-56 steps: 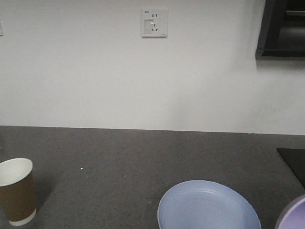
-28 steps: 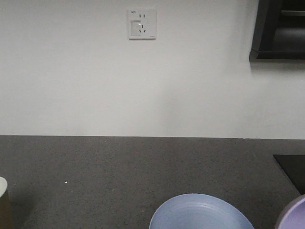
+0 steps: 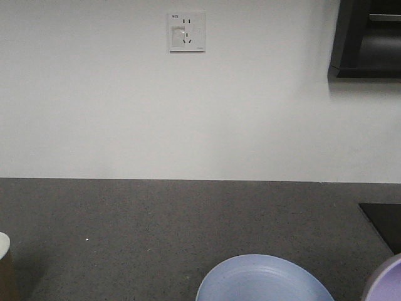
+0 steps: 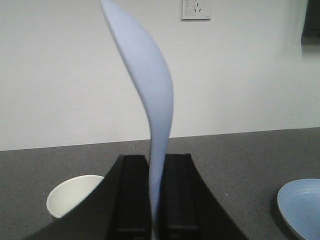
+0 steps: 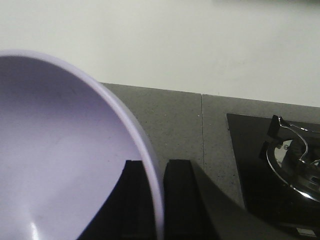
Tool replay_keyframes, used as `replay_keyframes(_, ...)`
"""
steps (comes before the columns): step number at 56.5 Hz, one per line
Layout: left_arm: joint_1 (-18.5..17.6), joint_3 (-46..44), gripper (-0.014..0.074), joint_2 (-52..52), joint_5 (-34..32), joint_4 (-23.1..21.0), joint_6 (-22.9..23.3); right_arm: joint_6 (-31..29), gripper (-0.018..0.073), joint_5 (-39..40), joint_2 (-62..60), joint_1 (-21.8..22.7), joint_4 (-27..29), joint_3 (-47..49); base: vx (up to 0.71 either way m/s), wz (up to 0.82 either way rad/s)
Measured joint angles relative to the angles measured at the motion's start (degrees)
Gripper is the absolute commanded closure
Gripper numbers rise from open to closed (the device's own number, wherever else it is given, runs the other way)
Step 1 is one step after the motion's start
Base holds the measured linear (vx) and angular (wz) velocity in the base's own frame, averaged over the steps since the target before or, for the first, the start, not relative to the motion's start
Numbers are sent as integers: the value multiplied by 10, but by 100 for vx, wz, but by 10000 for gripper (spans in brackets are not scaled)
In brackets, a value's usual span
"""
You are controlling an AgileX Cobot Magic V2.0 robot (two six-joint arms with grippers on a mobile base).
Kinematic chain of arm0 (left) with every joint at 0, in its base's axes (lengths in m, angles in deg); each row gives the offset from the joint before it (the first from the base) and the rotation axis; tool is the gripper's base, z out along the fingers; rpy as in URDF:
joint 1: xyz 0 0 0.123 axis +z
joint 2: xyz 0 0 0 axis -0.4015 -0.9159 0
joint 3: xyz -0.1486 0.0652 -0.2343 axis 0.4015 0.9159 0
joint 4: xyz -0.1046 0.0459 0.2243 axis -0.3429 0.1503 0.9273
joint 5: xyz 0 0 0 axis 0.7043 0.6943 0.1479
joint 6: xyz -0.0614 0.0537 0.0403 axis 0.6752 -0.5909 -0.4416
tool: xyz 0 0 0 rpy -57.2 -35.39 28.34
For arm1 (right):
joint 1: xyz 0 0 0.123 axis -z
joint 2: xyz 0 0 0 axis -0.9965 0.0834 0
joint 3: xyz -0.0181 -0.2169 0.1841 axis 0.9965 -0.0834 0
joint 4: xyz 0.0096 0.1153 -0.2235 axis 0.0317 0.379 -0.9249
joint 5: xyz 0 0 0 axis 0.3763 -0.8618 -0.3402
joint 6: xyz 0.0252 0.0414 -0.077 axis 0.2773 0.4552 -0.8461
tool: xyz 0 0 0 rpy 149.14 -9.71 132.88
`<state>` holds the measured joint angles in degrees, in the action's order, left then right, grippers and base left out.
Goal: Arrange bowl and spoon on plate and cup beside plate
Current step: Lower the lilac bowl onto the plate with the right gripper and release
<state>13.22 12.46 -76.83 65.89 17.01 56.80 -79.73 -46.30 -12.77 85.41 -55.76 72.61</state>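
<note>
My left gripper is shut on the handle of the pale blue spoon, which stands upright between its jaws. The tan paper cup stands on the counter low at the left; in the front view only a sliver of the cup shows at the left edge. The pale blue plate lies at the bottom centre, and the plate also shows at the lower right of the left wrist view. My right gripper is shut on the rim of the lavender bowl, whose edge shows as the bowl at the front view's right.
The dark grey counter runs back to a white wall with a socket. A black cooktop with a metal burner lies at the right. A dark cabinet hangs at the upper right.
The front view shifted about a second ago: the cup slid to the left edge, and the plate and counter sit lower in frame. Nothing has moved over the last half second.
</note>
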Motion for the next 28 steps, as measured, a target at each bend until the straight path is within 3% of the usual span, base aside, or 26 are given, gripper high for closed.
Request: replay_keyframes(28,0,0,594,0,0,0,0,7,568,24,7,-4,12,0,0,0)
